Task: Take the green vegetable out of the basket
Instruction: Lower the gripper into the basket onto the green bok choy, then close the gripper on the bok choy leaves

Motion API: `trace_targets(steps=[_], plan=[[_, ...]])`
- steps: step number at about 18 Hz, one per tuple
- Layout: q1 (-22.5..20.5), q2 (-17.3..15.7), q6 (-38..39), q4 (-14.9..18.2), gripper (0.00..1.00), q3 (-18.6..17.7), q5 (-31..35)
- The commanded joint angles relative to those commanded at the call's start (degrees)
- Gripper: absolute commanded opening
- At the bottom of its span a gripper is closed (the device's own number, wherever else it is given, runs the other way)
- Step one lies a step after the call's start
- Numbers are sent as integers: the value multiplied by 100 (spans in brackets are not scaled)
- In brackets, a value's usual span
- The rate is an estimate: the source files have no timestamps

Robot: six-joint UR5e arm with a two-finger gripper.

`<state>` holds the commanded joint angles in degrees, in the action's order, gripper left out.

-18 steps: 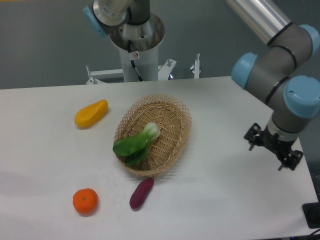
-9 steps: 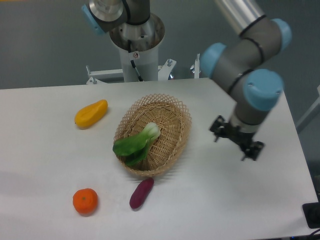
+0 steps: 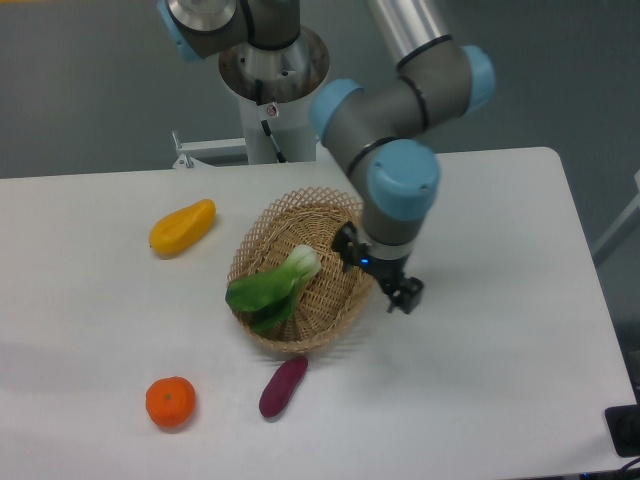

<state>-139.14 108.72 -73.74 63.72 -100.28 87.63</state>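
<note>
Far off to the left of the gripper (image 3: 378, 270), near the front of the table (image 3: 500, 380), there's an orange fruit (image 3: 170, 402) sitting on its own. Further back on that same side is a yellow-orange mango-looking thing (image 3: 183, 227), also well apart from the pincer.

Closer in, down and to the left of the gripper, a purple oblong vegetable (image 3: 283, 386) lies just beside the front edge of the basket (image 3: 300, 215), maybe touching the wicker, hard to say from this angle.

Then the basket itself, directly left of the gripper. The green vegetable (image 3: 273, 288) is lying inside it, whitish stalk end pointing up-right toward the pincer, dark leaves spilling toward the lower-left rim. The lowest leaf sort of blends into shadow, so I can't tell if it rests on the rim or just inside it.

The gripper sits over the right rim of the basket, near the stalk end but not on it. Honestly it's just a dark lump with a little blue light on it: one bit pokes out at upper left over the wicker, another at lower right over the table. Whether the fingers are spread or pinched together, I can't tell, and I can't see anything in them. The arm's wrist (image 3: 402, 185) covers the back-right part of the basket rim.

Up behind the gripper is the robot's base column (image 3: 272, 85), its top cut off by the frame edge, and at the bottom-right corner a dark object (image 3: 625, 430) is cropped.
</note>
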Motion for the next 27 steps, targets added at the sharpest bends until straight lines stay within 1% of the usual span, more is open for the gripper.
trace_targets(steps=[3, 7, 12, 18, 27], plan=[[158, -9, 35, -17, 100, -176, 0], [308, 17, 220, -35, 100, -282, 17], [396, 17, 228, -44, 100, -492, 35], [519, 96, 509, -70, 100, -554, 35], [607, 114, 527, -79, 99, -669, 35]])
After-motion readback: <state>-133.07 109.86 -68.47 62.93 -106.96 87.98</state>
